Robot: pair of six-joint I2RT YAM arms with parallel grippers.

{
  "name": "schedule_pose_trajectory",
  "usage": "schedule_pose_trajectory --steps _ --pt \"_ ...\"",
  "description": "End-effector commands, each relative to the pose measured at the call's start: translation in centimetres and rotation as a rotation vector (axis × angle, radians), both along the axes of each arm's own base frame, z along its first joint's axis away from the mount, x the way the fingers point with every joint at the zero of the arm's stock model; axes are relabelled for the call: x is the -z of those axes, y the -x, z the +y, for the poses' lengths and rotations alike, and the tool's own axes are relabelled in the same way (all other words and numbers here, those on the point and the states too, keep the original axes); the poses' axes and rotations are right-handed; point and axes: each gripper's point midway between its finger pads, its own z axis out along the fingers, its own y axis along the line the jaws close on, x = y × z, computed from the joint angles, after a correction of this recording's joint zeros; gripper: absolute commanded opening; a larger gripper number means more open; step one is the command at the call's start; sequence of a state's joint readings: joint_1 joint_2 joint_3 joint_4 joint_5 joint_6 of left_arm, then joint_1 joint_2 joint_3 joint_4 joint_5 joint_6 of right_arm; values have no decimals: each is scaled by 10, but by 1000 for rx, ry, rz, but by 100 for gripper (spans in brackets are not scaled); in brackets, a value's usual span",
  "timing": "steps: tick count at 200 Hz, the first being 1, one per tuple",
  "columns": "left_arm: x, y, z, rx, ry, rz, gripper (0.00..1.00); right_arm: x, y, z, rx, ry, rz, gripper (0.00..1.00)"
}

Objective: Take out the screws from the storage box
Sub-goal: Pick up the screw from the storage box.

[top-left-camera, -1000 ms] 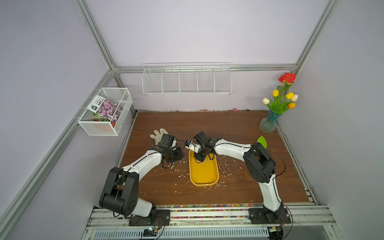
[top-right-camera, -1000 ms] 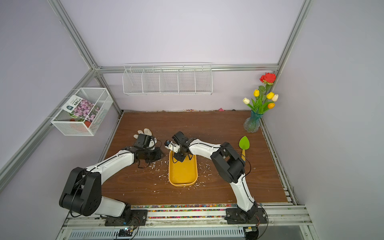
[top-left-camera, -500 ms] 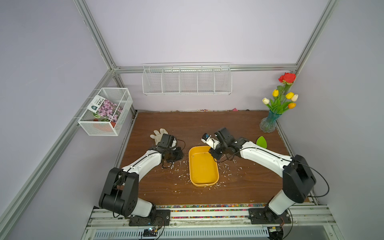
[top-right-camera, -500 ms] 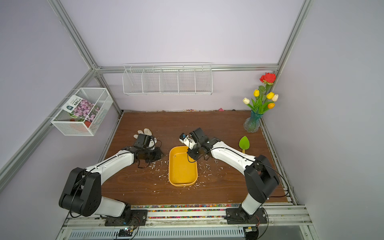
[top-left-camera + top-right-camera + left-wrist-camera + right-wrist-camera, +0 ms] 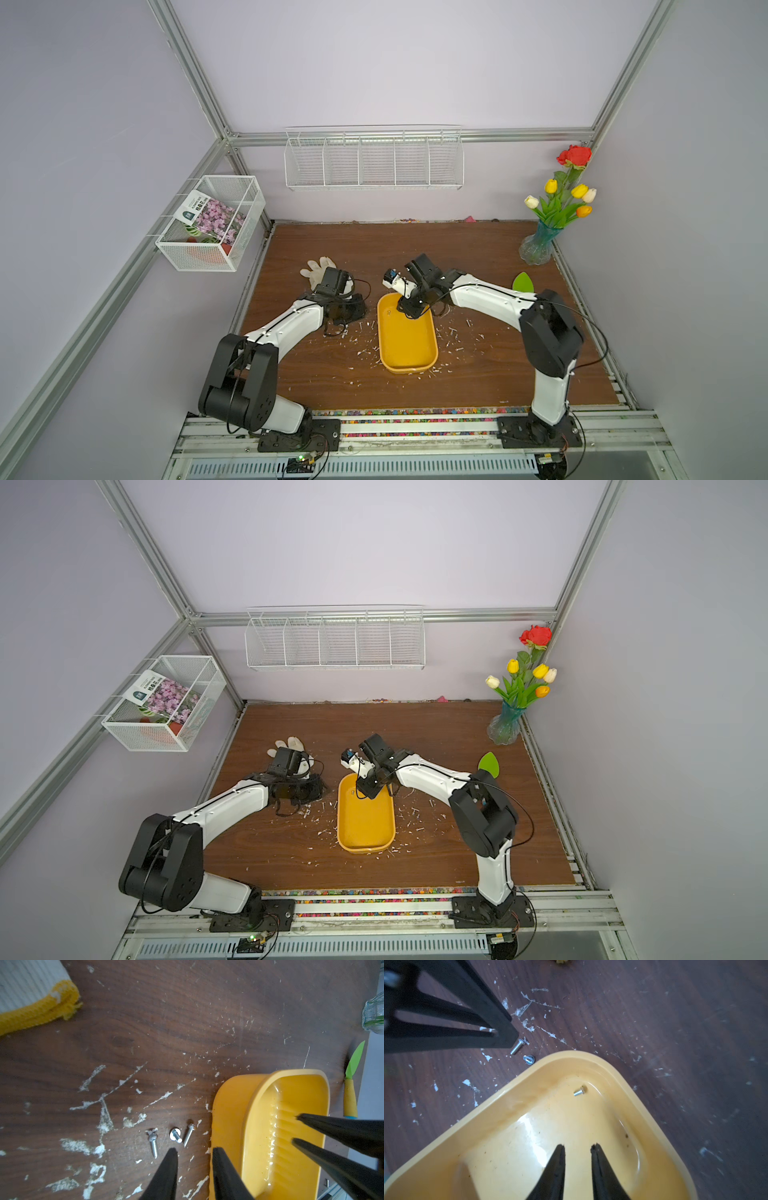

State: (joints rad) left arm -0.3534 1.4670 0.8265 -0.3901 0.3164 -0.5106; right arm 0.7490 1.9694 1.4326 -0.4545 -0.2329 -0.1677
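The yellow-orange storage box lies mid-table in both top views. One small silver screw rests inside it near a far corner. Three more screws lie on the wood just outside its wall; the right wrist view shows two of those screws. My left gripper hangs open beside the box, close to those three, with nothing between its fingers. Over the box's far end my right gripper is open and empty, short of the screw inside.
White flakes litter the wood around the box. A white glove lies behind the left gripper. A vase of flowers and a green leaf-shaped tool are at the right. Wire baskets hang on the walls.
The right arm swung out to the right of the box and came back over its far end, with its jaws now wider. The left arm has not moved.
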Motion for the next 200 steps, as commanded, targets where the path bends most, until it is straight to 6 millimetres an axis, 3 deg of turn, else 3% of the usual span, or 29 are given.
schedule_pose_trajectory --steps 1,57,200 --pt "-6 -8 3 6 -20 -33 33 18 9 5 -10 27 77 28" --pt "-2 -5 5 6 -26 -28 33 44 6 18 -47 66 86 35" --pt "-2 -3 7 9 -39 -21 33 83 8 21 -90 130 109 34"
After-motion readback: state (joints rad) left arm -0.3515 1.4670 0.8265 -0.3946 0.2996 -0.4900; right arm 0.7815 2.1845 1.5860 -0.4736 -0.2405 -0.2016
